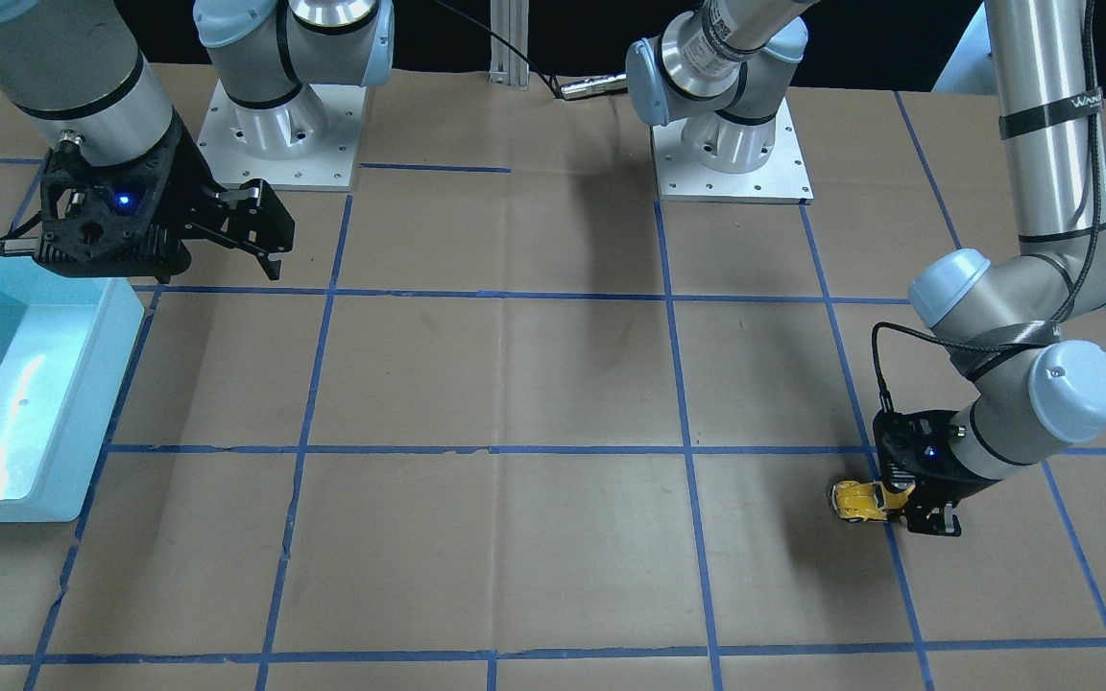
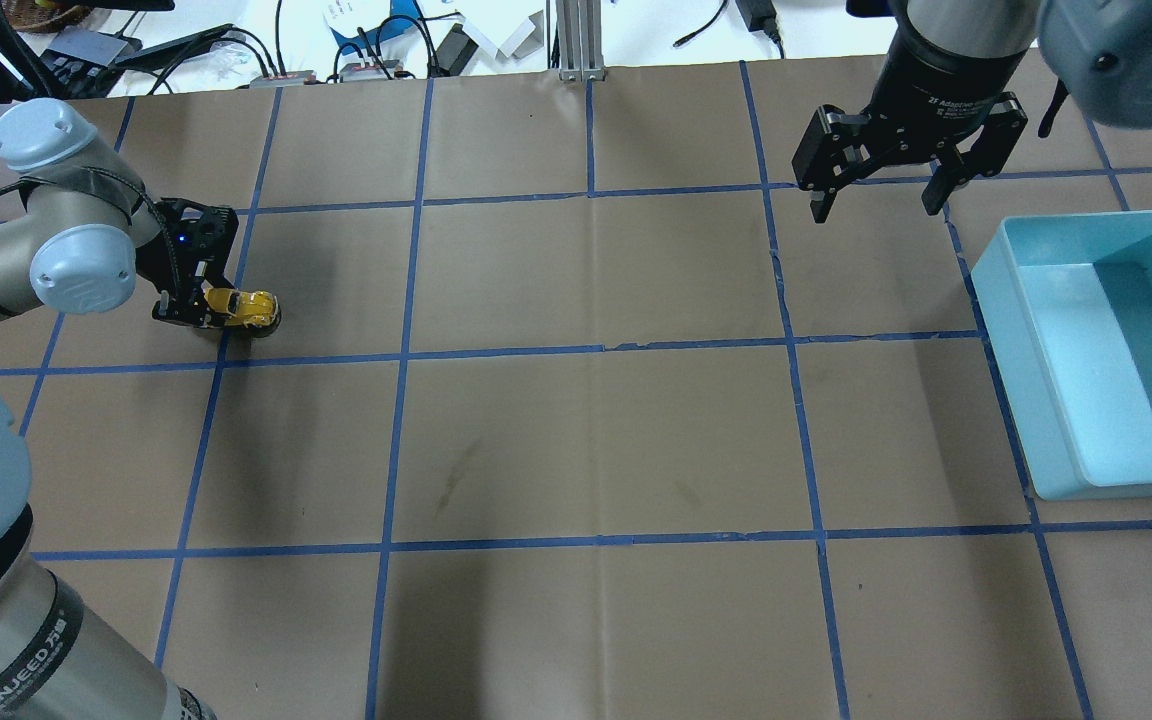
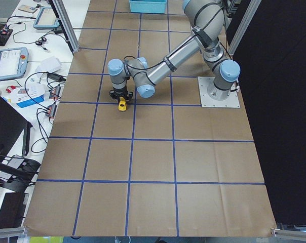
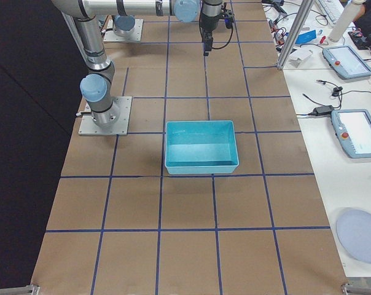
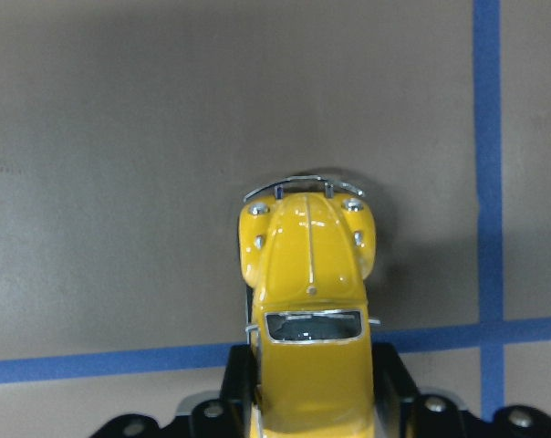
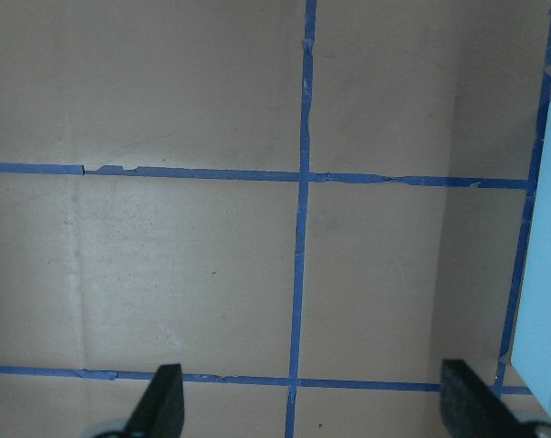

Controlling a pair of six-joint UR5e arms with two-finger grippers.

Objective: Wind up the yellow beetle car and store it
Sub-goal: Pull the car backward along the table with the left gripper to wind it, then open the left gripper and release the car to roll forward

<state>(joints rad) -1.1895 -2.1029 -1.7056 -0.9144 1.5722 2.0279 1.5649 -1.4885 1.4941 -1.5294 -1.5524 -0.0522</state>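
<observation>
**Jaws pinch car (image 2: 246, 305) at tabletop's (image 2: 576, 440) left end**

The left jaws grip the car's rear, and its nose points away along the tabletop. The right jaws hang spread wide above the tabletop, near the blue bin (image 2: 1116, 380).

yellow car (image 2: 244, 306), turquoise bin (image 2: 1026, 370), blue-gridded table (image 2: 596, 450)

"WANJEED" on L arm (image 2: 11, 690) sleeve; "2F Adaptive" on R gripper (image 2: 876, 205) body.
</observation>
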